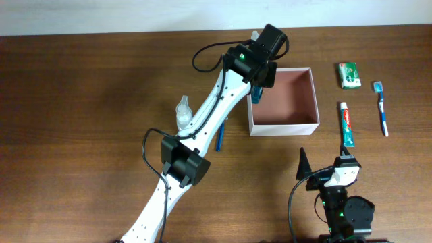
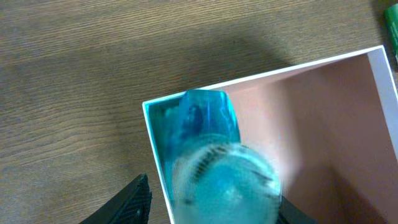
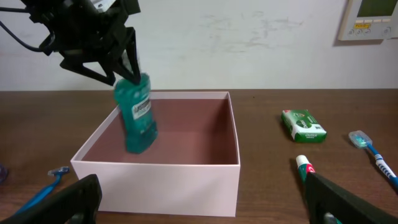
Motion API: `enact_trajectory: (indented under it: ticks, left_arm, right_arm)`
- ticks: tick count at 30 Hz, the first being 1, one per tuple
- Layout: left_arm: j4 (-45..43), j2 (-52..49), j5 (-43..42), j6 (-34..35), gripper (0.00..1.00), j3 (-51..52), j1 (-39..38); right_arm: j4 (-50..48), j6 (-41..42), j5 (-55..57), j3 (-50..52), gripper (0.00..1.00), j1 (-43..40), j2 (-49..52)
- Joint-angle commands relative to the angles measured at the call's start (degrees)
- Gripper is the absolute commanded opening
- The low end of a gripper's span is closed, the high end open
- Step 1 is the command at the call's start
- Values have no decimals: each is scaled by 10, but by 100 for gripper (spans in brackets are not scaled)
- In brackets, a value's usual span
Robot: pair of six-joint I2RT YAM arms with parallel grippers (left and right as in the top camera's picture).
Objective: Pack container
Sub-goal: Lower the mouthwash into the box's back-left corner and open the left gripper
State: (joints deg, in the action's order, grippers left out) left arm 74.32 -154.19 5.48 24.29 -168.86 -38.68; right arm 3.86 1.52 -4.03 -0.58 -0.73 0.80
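Tilting inside one container (image 3: 155, 180): one teal bottle (image 3: 138, 112); outside, one toothpaste (image 1: 346, 123).

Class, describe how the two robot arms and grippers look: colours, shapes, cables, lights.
Left arm: white tapered links, black boxy joints, looping black cables, green light near the wrist. Left gripper: black, angular. Right arm: black rounded body with green light, white wrist piece. Right gripper: two black pointed fingers.
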Motion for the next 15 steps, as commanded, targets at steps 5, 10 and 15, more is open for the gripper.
enact_trajectory:
  ticks: [5,10,15]
  left_arm:
    - [-2,13,10,5,50,-7,-3]
    - [-8,16,10,5,52,-10,-3]
    - [-7,37,10,-21,65,-60,5]
  right_arm:
    - [3,2,5,3,99,3,-3]
    - [3,2,4,3,99,3,-3]
    - [3,2,5,3,99,3,-3]
